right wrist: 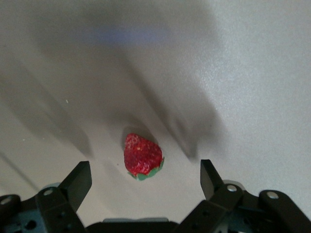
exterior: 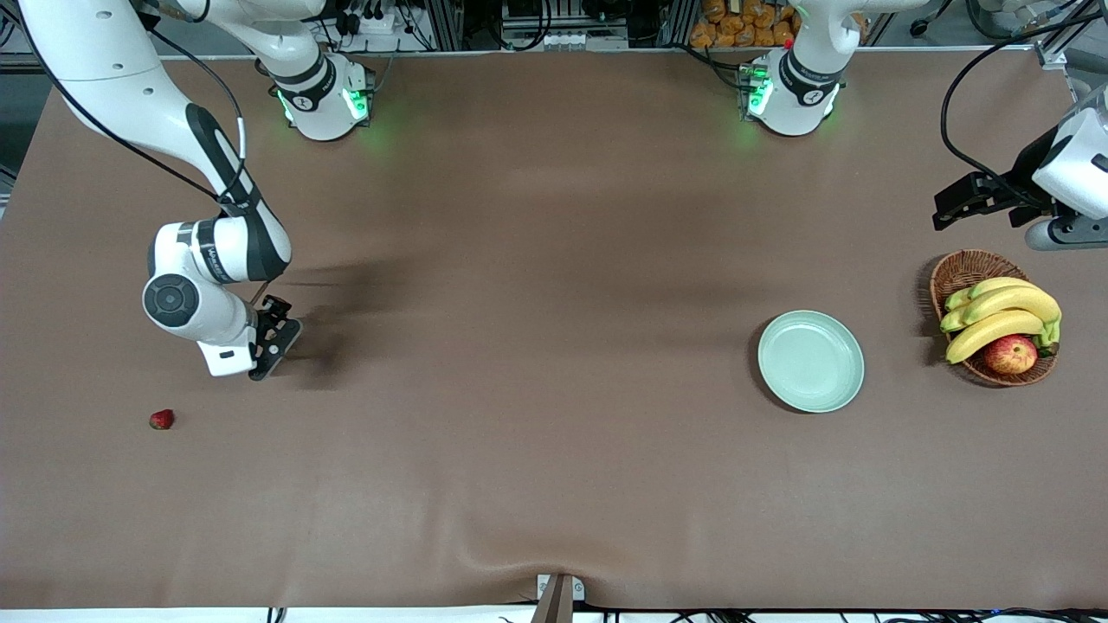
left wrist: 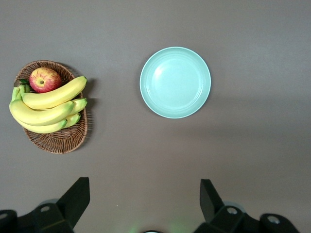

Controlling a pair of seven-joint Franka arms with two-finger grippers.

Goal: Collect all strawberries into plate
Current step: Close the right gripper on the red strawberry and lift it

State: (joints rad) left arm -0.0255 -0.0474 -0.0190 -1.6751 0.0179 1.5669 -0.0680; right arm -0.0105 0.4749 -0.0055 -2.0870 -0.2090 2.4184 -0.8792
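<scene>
While one strawberry (exterior: 162, 420) is lying alone on the brown table (exterior: 537, 450) nearest the front camera, toward the right arm's end, the same strawberry (right wrist: 142, 155) is showing in the right wrist view between the spread fingers of the right gripper (exterior: 275, 339), which is hanging low over the table with nothing gripped. Farther back, toward the left arm's end, the mint-green plate (exterior: 811, 361) is sitting bare beside the wicker basket (exterior: 961, 272) of bananas (exterior: 1004, 316) and an apple (exterior: 1010, 354). Over the table near that basket, the left gripper (left wrist: 145, 206) is waiting high up, fingers wide apart and holding nothing.
</scene>
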